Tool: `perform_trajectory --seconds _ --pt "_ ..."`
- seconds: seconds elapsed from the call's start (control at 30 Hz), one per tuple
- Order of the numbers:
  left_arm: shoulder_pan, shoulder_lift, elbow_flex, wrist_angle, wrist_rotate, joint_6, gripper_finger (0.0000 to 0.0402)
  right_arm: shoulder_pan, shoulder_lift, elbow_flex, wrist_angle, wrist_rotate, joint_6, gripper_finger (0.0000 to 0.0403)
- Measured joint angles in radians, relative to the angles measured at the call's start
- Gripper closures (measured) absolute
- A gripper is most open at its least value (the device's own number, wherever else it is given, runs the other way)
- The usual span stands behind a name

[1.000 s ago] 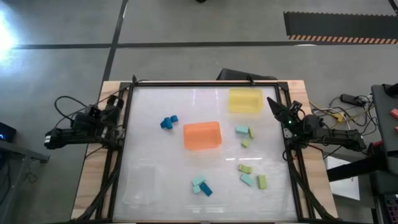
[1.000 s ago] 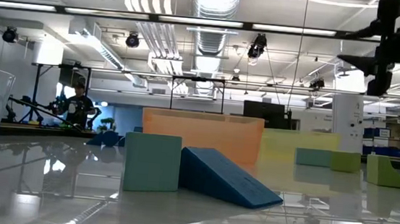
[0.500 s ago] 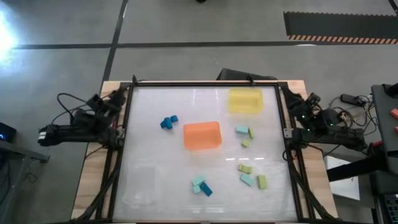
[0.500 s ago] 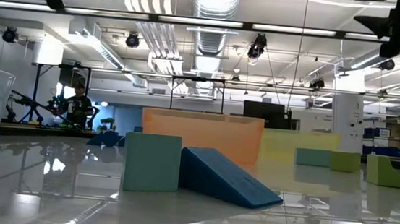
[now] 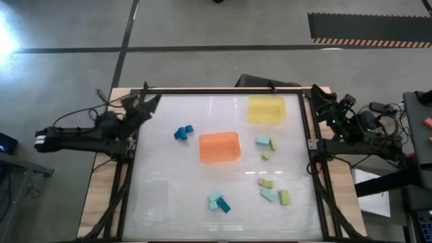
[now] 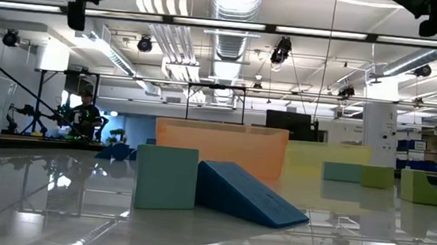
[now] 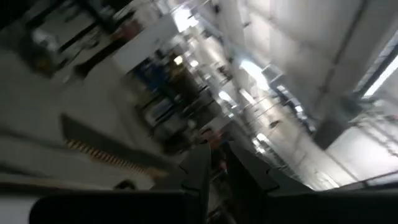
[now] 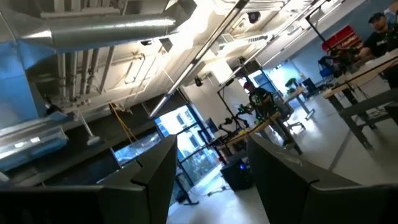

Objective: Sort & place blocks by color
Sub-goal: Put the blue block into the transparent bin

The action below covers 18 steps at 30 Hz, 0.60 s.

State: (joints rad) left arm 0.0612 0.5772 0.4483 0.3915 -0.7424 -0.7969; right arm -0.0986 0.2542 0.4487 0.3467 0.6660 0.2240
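Observation:
Small blocks lie scattered on the white table: two dark blue (image 5: 182, 131) left of the orange tray (image 5: 219, 146), teal and yellow-green ones (image 5: 264, 142) to its right, more (image 5: 273, 191) at the near right, and a teal block (image 6: 166, 178) with a dark blue wedge (image 6: 248, 195) leaning beside it at the near middle. My left gripper (image 5: 150, 101) is raised over the table's far left edge, shut and empty (image 7: 217, 171). Raised at the far right edge, my right gripper (image 5: 317, 100) is open, with nothing between its fingers (image 8: 211, 180).
A yellow tray (image 5: 266, 109) stands at the far right and a clear tray (image 5: 150, 199) at the near left. A dark frame (image 5: 223, 90) runs round the table. Cables hang beside both arms.
My left gripper has swung from beside the table's left edge and reached in over the far left corner, rolling as it went. My right gripper has risen and drawn back toward the far right edge, also rolling. No block has moved.

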Motion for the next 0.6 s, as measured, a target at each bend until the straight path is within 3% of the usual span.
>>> perform_trajectory --seconds 0.23,0.47,0.6 --pt "0.001 0.19 0.192 -0.529 0.034 -0.368 0.0368 0.0 0.079 0.021 0.001 0.0 0.001 0.0218" --pt "0.043 0.415 0.415 -1.063 0.262 -0.598 0.0399 0.0 0.111 0.021 0.001 0.0 0.003 0.0218" --pt "0.088 0.525 0.468 -1.153 0.424 -0.651 0.04 0.0 0.107 0.021 0.001 0.0 0.003 0.0218"
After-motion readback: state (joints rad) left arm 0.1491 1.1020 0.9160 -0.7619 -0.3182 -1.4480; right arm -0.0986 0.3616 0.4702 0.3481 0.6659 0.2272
